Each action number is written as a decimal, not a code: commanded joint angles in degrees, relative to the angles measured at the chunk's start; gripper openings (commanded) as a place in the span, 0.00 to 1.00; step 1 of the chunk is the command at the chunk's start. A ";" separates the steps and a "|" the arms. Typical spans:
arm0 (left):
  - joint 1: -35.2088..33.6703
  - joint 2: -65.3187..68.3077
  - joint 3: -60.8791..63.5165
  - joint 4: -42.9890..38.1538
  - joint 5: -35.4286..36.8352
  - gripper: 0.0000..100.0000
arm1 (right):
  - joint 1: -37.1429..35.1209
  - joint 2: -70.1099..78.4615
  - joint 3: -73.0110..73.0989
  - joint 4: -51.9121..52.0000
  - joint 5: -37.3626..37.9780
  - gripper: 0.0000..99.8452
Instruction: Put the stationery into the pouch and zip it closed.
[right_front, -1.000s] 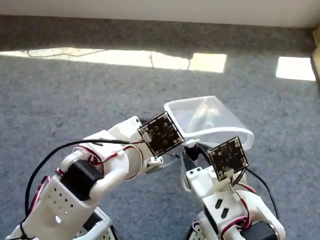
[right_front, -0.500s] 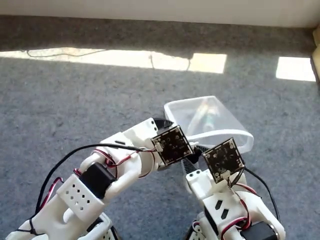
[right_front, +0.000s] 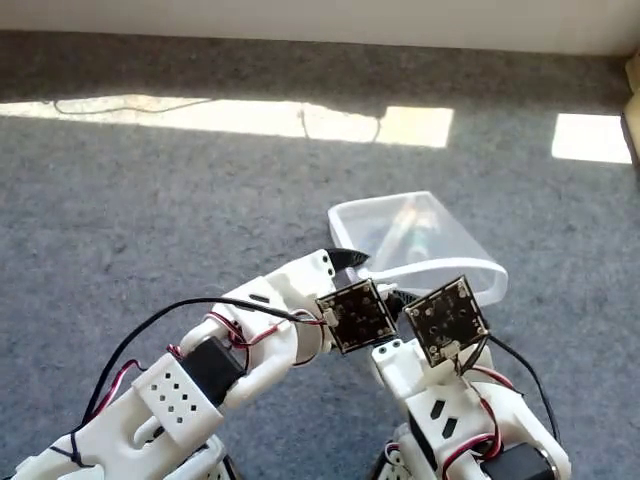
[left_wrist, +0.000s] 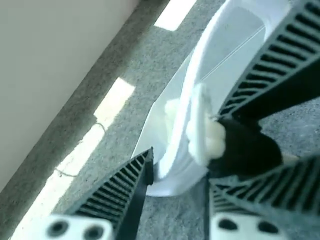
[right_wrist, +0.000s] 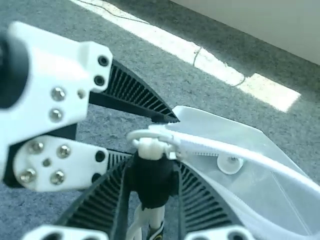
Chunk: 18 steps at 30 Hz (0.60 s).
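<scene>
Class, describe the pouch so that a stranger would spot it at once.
On the grey carpet, look just beyond the two white arms. The pouch lies there, a see-through white bag with a zip band along its near edge; everything beside it is solid white-and-black robot.

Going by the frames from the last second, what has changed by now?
The left pincer, open, moved across to the near end of the pouch and now sits right beside the right pincer, with its fingers on either side of the zip end. Nothing was visibly taken hold of or let go. The right pincer, shut on the black tab, and the pouch kept their places.
</scene>
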 joint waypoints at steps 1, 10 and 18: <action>0.66 -1.54 -0.40 -2.11 -0.35 0.07 | 1.19 0.31 -3.74 -0.13 0.53 0.00; 0.48 -1.54 -0.31 -1.76 -0.26 0.01 | 12.79 0.31 -3.30 -7.43 0.18 0.00; -3.03 -1.54 -0.57 0.00 5.45 0.01 | 18.51 0.40 -3.21 -12.00 0.44 0.00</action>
